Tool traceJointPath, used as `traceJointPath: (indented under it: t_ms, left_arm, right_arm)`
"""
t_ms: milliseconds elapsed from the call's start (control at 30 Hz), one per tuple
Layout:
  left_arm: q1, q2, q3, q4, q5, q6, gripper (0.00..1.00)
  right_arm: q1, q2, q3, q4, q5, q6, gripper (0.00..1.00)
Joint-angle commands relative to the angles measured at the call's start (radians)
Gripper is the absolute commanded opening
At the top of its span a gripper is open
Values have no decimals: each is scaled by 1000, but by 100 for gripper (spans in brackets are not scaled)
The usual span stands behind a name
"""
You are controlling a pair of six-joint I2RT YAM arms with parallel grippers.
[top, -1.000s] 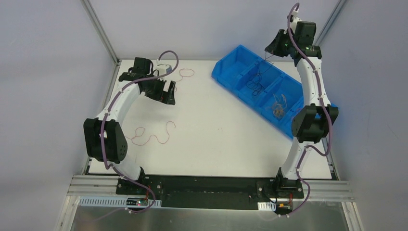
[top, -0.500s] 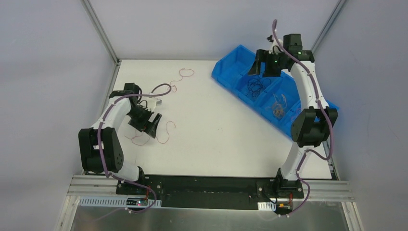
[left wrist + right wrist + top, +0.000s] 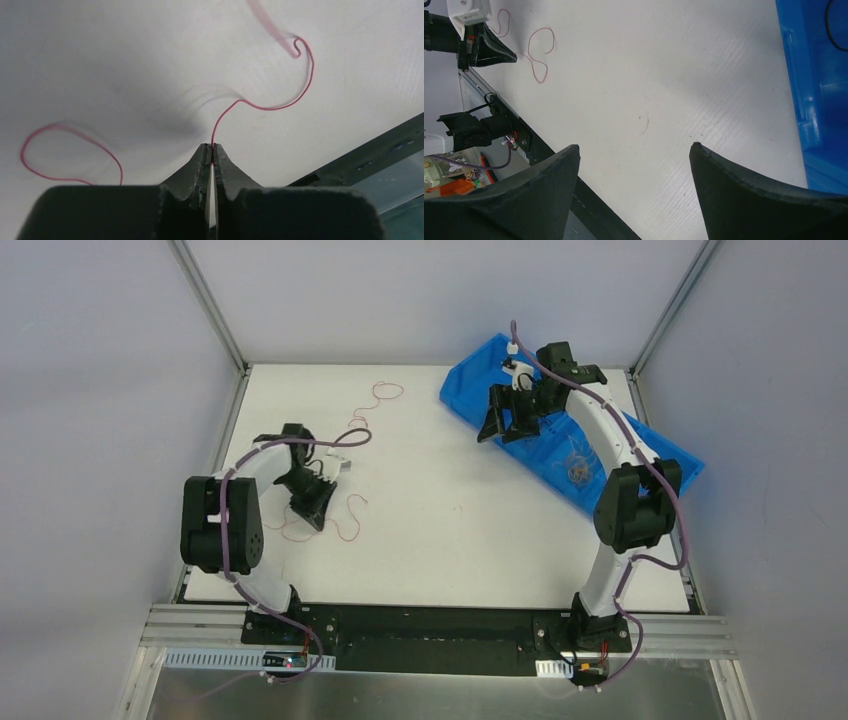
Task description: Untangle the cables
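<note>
Seen from overhead, my left gripper (image 3: 310,502) sits low over the white table (image 3: 450,540), at about 9 o'clock on its surface. Its wrist camera shows the 2 fingers clenched on a thin red wire (image 3: 265,107). The wire rises out of the fingertips toward 12 o'clock, bends toward 3 o'clock, then hooks up toward 1 o'clock, where it blurs. A red loop (image 3: 60,150) lies on the table at 9 o'clock of the fingers. I cannot tell whether it is the same strand.

A 2nd red wire (image 3: 385,392) lies loose at 11 o'clock on the table, well apart from the 1st. A blue bin (image 3: 468,380) sits slanted at 2 o'clock.

My right gripper (image 3: 505,425) hangs at the bin's 8 o'clock edge, fingers spread wide, nothing between them. Inside the bin, a pale tangle (image 3: 578,466) lies at 4 o'clock of that gripper. The right wrist view catches a dark wire (image 3: 830,30) within the blue wall.
</note>
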Motion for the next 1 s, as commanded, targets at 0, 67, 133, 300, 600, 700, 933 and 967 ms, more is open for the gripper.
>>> traceJointPath:
  t_ms: [0,67,133,300,600,700,933,967]
  left_arm:
    - [-202,35,103,61,84,-63,0]
    - [-272,69,183,63,151,-127,0]
    - [-328,103,284,79,232,-216,0]
    - [-373,183,441,333,439,-611,0]
    - [-280,137,409,461,469,-787,71]
    - [-172,66,279,472,466,-812,71]
    - [0,-63,172,381,457,-673,71]
    - [5,-79,170,344,457,-645,71]
  right_arm:
    - [-34,-63,-29,-2,-34,-26,83]
    - [-52,-75,-31,0,-36,-28,82]
    - [-68,-85,-31,6,-38,-28,82]
    - [-79,-127,-65,65,-41,-14,81]
    - [33,-105,-115,189,53,7,89]
    - [105,-56,-111,238,154,43,90]
    - [240,71,-74,242,178,-31,93]
    - [258,85,-64,222,144,-140,94]
